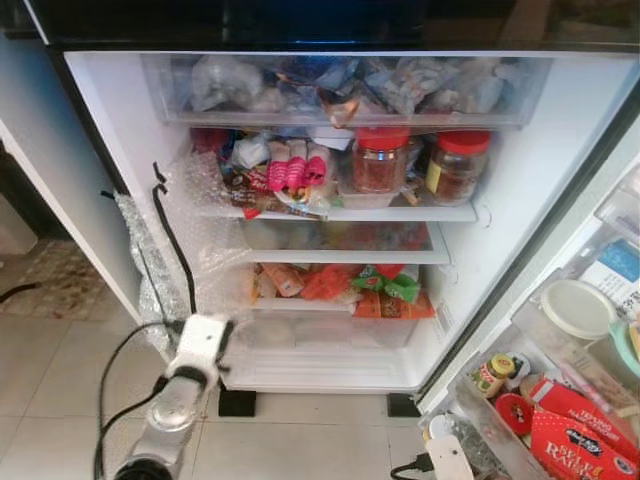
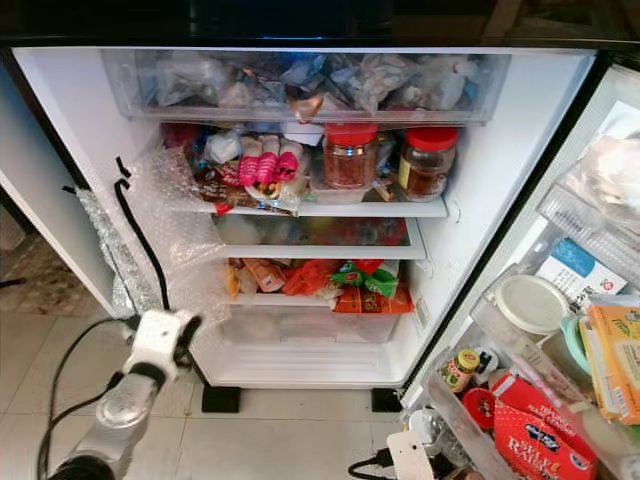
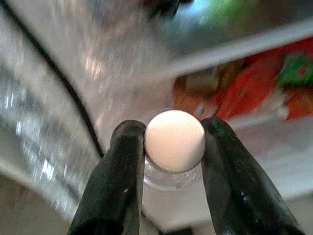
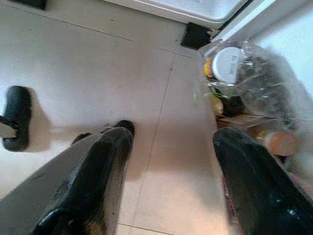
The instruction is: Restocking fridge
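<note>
Fridge (image 1: 120,110) stands open before the robot, its shelves crowded with jars and packets. The left gripper (image 3: 171,147), raised at the lower left of the compartment, is clamped on a small clear bottle with a white cap (image 3: 174,139), cap pointing inward, probably so it can slide onto a lower shelf. The right gripper (image 4: 168,161) hangs over the tiled floor (image 4: 73,58), fingers spread and empty.

The fridge interior (image 1: 300,200) is brightly lit from within; the left wrist view is blurred by motion.
</note>
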